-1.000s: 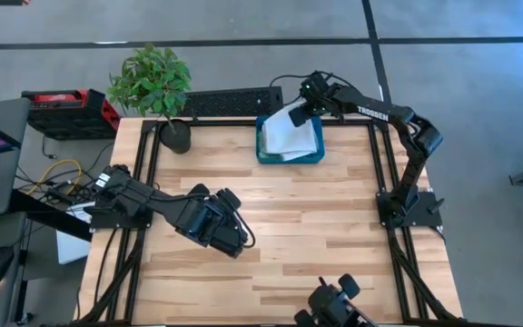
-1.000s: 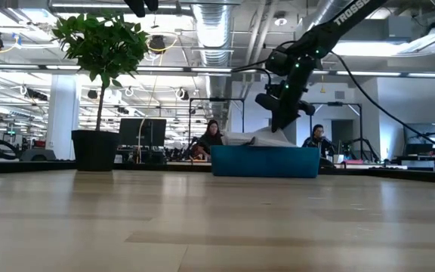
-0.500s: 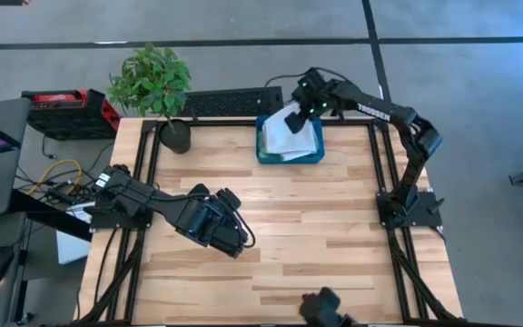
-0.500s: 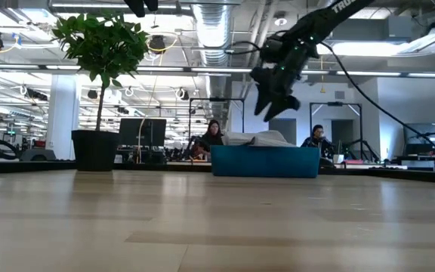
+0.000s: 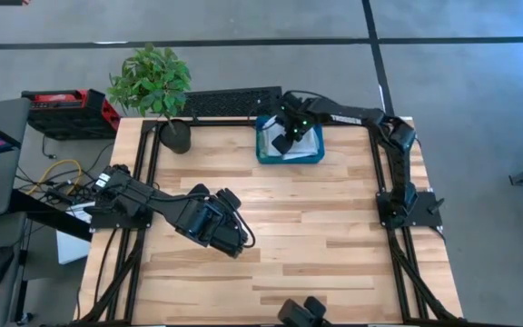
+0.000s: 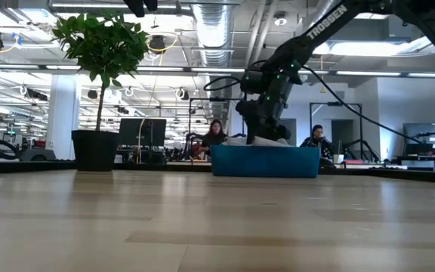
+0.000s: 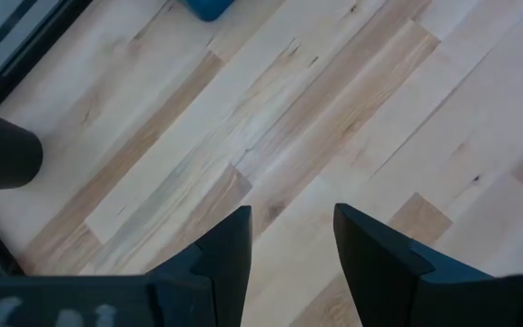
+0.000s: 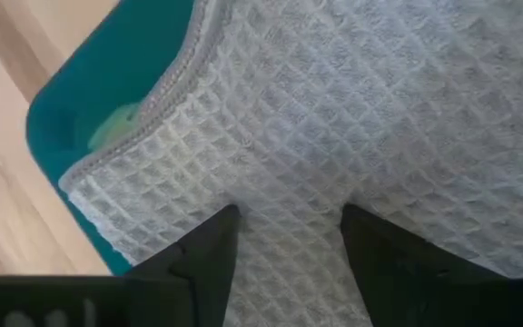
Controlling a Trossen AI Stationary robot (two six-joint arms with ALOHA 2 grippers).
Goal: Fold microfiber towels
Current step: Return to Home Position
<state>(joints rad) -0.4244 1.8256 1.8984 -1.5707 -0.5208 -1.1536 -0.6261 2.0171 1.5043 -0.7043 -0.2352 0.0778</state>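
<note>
A pale grey waffle-weave microfiber towel (image 8: pixel 352 109) lies bunched in the teal bin (image 5: pixel 263 145) at the table's far edge. A light green towel (image 8: pixel 112 127) peeks out from under it. In the low view the grey towel (image 6: pixel 236 140) rises just over the bin's wall (image 6: pixel 263 161). My right gripper (image 5: pixel 284 141) (image 8: pixel 289 241) reaches steeply down into the bin, open, its fingertips at the grey towel's surface. My left gripper (image 5: pixel 234 243) (image 7: pixel 291 227) hangs open above bare wood at the table's middle left. My right gripper comes at the grey towel from above, slanting down. Its open fingers (image 8: pixel 212 245) stand on either side of a patch of the top layer (image 8: pixel 284 204) near the towel's hemmed edge. I cannot tell whether they touch the cloth.
A potted plant (image 5: pixel 157 86) stands at the table's far left corner. A black slotted panel (image 5: pixel 230 100) lies behind the far edge. Black frame rails (image 5: pixel 148 154) run along both sides. People sit in the room behind the bin in the low view. Bare wood (image 5: pixel 316 227) spreads in front of the bin.
My right gripper has opened and let go of the grey towel, whose raised peak has dropped back into the bin. The gripper has then swung from the bin's far right corner toward its left side, tipped steeper and come down onto the towel.
</note>
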